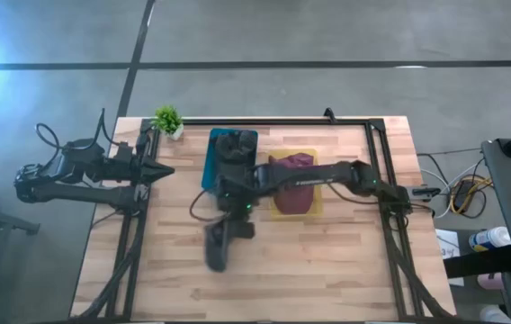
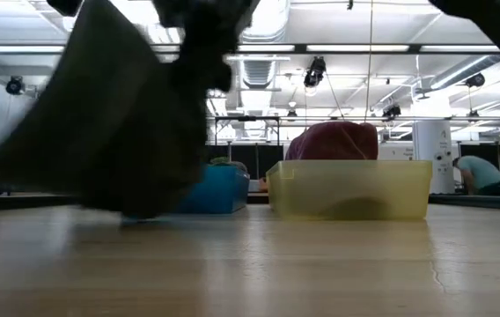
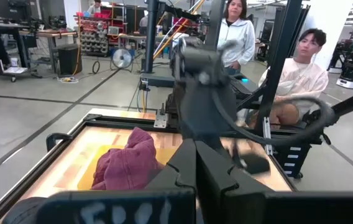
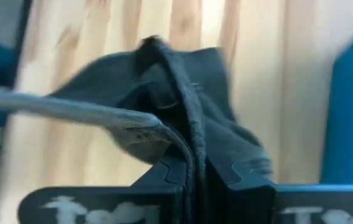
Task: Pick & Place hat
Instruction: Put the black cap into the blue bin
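Floor [image 1: 327, 36]: grey concrete, smooth, crossed by dark seam lines. Bench [image 1: 264, 270]: pale wood planks, black metal frame along its edges. Small green potted plant [image 1: 167, 118] at one far corner. Ceiling lights [image 2: 356, 47]: long white strips under open ductwork. Two seated or standing people [image 3: 291, 68] beyond the bench (pale tops). Fan [image 3: 122, 59] on the floor; cluttered shelving [image 3: 99, 34] farther back.
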Robot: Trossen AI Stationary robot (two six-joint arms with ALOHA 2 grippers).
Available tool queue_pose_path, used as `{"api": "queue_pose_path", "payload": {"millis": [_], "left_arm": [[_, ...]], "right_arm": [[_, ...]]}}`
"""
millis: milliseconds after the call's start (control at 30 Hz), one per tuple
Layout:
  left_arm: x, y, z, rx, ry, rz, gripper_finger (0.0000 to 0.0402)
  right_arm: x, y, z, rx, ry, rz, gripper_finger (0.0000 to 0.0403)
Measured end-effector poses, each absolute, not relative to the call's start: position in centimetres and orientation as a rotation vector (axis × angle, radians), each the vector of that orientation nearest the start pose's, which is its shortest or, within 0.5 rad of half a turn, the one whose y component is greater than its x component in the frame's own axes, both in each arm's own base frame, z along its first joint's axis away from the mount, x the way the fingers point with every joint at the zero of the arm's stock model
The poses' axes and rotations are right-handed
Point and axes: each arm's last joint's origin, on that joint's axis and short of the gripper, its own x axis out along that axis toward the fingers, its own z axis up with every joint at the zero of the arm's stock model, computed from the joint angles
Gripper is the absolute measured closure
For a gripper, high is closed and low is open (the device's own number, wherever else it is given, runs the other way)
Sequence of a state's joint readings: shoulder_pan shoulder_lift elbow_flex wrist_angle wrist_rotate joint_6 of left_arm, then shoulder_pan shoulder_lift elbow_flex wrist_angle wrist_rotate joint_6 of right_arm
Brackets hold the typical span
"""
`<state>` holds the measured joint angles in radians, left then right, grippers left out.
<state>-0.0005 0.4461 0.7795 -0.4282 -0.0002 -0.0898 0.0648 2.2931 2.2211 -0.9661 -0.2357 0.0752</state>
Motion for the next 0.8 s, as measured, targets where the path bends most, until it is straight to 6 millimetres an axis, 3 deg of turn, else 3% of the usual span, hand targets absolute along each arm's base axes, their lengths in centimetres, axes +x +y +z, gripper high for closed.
{"api": "queue_pose_path", "payload": {"millis": [200, 400, 467, 567, 667, 800], "left_arm": [[9.0, 0.0, 34.5, -0.09, 0.094, 0.004, 0.0401], [9.0, 0.0, 34.5, -0.09, 0.095, 0.004, 0.0401], [9.0, 0.0, 34.5, -0.09, 0.095, 0.005, 0.0401], [9.0, 0.0, 34.5, -0.09, 0.095, 0.004, 0.0401], [9.0, 0.0, 34.5, -0.09, 0.095, 0.004, 0.0401], [9.0, 0.0, 34.5, -0.09, 0.095, 0.004, 0.0401]], "right_arm": [[45.0, 3.0, 30.2, 0.615, 1.24, 0.345, 0.0389], [44.0, 4.3, 30.5, 0.878, 1.378, 0.512, 0.0389], [44.3, 4.9, 29.4, 0.89, 1.411, 0.527, 0.0389], [45.6, 5.4, 25.9, 0.924, 1.485, 0.558, 0.039], [46.8, 6.5, 21.6, 1.04, 1.562, 0.701, 0.039], [47.1, 8.3, 18.4, 1.123, 1.606, 0.857, 0.039]]}}
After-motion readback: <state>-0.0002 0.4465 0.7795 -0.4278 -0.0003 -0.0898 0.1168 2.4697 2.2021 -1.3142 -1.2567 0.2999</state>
